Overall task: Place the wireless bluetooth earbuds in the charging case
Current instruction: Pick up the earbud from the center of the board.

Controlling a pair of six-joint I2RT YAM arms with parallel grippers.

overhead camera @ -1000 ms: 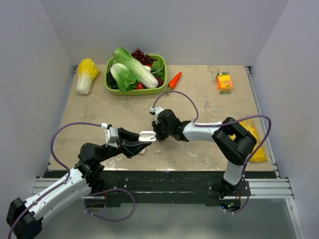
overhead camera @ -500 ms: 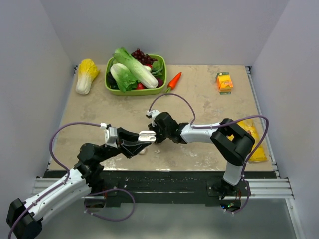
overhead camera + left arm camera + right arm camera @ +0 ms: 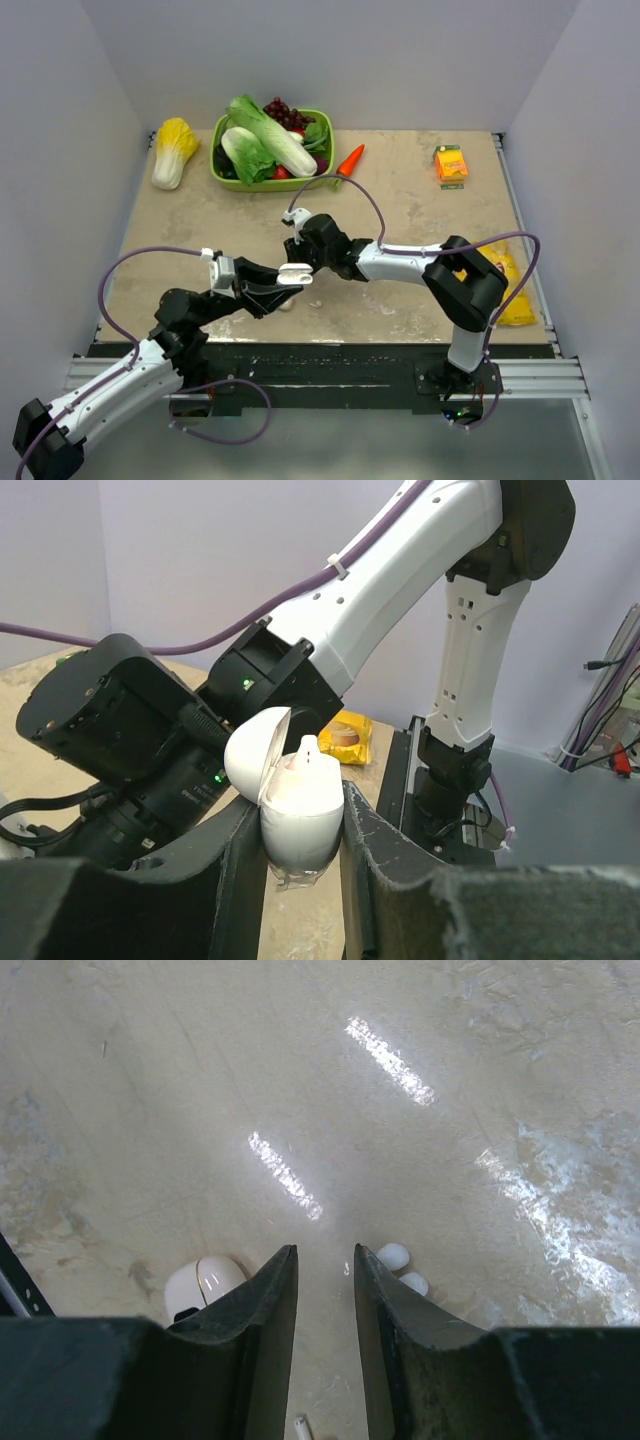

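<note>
Evidently the open case (image 3: 300,815) sits clamped upright between the left jaws to steady it, while the right jaws hover beside, parted, empty.

- I can read no text, brand or number in any of my views.
- The orange carton (image 3: 451,163), far beyond the jaws of the right gripper (image 3: 325,1260), carries print too small for me.
</note>
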